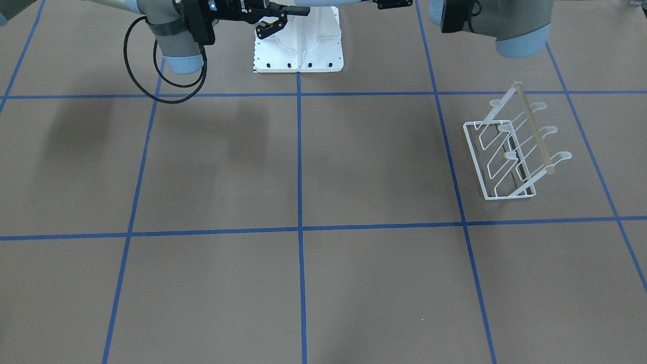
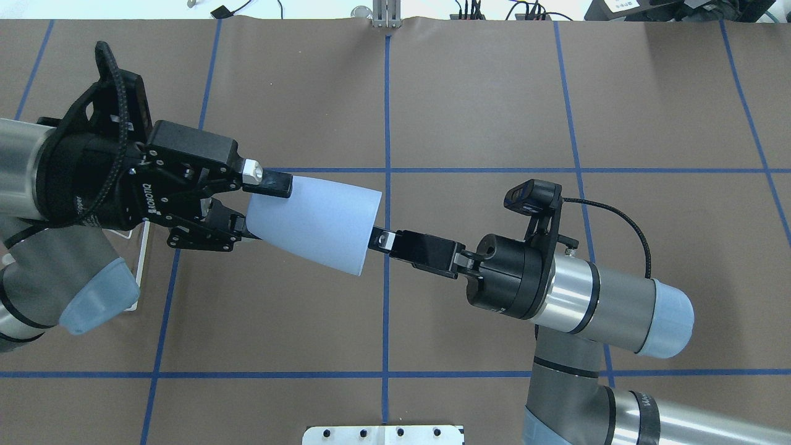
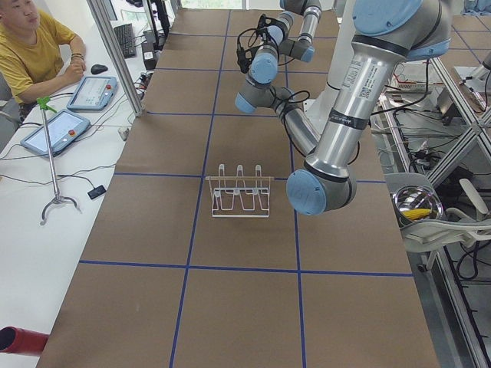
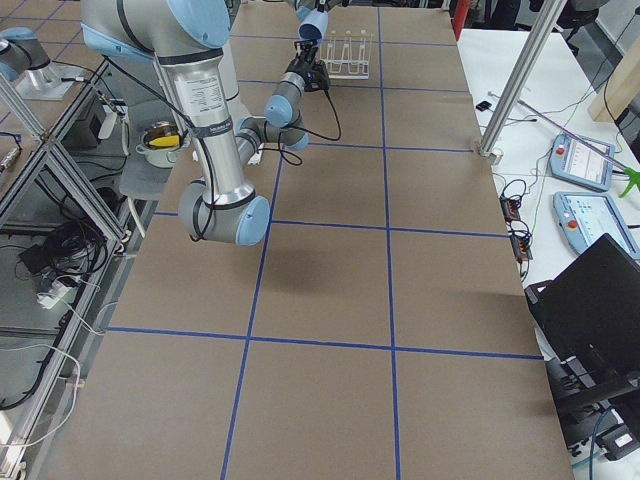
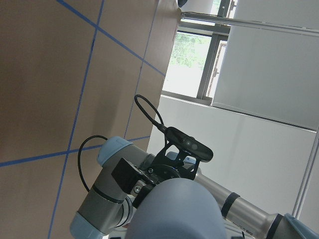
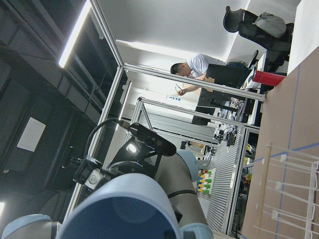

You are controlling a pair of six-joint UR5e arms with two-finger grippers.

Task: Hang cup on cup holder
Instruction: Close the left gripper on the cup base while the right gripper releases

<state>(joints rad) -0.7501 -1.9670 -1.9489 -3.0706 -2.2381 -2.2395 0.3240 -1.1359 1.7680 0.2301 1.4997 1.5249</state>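
Observation:
The pale blue cup (image 2: 315,222) hangs on its side above the table, between both grippers. My left gripper (image 2: 253,207) is shut on the cup's narrow base end, one finger on each side. My right gripper (image 2: 378,239) points at the wide rim, its fingertip just at the rim edge. In the front view my right gripper (image 1: 283,20) has its jaws nearly shut. The cup's base fills the bottom of the left wrist view (image 5: 174,211), and its mouth fills the bottom of the right wrist view (image 6: 124,209). The white wire cup holder (image 1: 510,151) stands empty on my left side, and also shows in the exterior left view (image 3: 240,192).
The white metal pedestal (image 1: 298,45) sits at the robot's base. Blue tape lines grid the brown table. A corner of the cup holder (image 2: 143,259) shows under my left arm. An operator (image 3: 31,46) sits beyond the table's far edge.

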